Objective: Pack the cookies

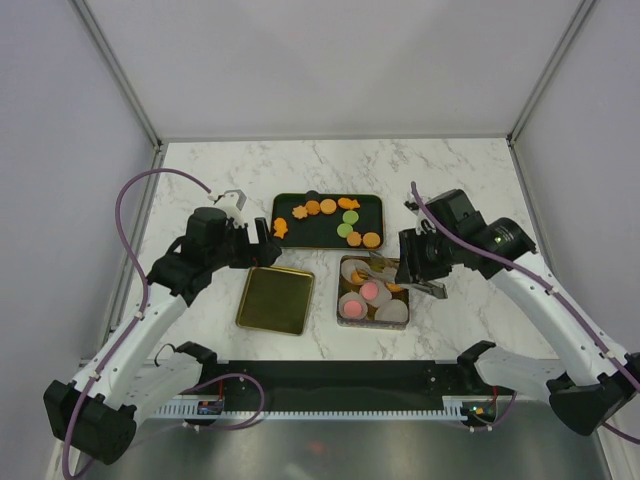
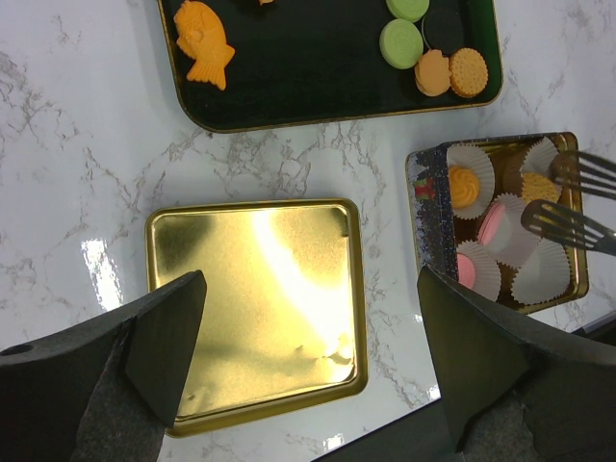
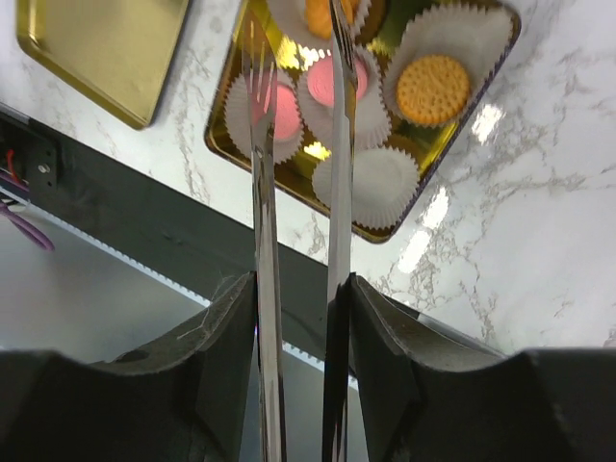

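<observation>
Metal tongs (image 3: 262,192) in right tool (image 3: 300,294), above cookies (image 3: 433,89).

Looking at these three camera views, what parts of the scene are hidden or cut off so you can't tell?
Left wrist view: the dark rectangular tray runs off the top edge, so its orange and green cookies can't be counted.
Right wrist view: the metal tongs cross the pink cookies; the square gold tin is cut by the top edge.
Top view: the tin's contents are too small.
</observation>
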